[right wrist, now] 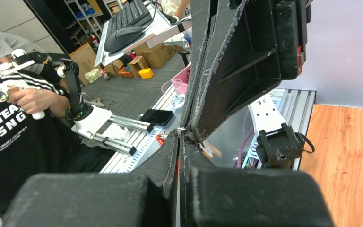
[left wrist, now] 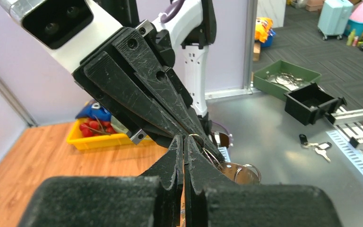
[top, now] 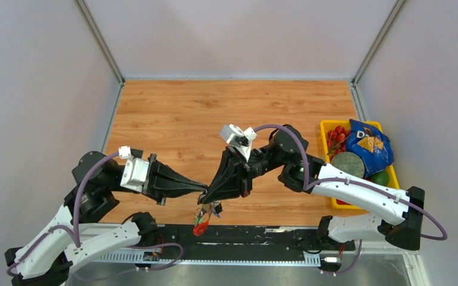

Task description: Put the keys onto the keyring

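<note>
My left gripper and right gripper meet tip to tip above the table's front edge, both shut. The keyring bunch hangs below the tips, with its red tag lowest. In the left wrist view my gripper is pinched shut with a thin metal ring at its tip, and more rings and the curved strap trail behind it. In the right wrist view my gripper is shut with a small ring at its tip. I can make out a black-headed key on the grey surface beyond the table.
A yellow tray with a blue snack bag, red fruit and a round melon stands at the right edge of the wooden table. Beyond the table, loose keys lie on a grey surface.
</note>
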`<action>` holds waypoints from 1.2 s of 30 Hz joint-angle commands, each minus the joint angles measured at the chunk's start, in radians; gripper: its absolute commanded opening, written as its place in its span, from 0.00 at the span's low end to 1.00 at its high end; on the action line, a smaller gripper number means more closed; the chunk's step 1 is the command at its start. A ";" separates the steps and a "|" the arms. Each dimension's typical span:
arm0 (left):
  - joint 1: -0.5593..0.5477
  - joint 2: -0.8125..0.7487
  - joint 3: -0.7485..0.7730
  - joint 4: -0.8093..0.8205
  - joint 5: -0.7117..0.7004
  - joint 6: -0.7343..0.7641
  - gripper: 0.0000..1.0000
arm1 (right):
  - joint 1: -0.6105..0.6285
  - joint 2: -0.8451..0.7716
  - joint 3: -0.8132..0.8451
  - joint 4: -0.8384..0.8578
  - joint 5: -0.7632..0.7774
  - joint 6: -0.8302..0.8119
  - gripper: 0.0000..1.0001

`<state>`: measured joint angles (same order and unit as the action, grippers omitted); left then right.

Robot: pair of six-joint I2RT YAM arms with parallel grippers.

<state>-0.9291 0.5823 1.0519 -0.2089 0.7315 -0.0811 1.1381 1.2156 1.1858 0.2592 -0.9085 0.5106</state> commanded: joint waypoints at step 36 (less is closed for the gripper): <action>-0.003 0.387 0.284 -0.120 0.096 -0.021 0.51 | 0.028 -0.177 -0.404 1.149 0.052 -0.102 0.00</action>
<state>-0.9493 0.9382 1.3052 -0.2562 0.9077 -0.1509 1.1336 1.1046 0.7879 1.1698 -0.8761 0.4568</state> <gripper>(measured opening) 0.491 0.006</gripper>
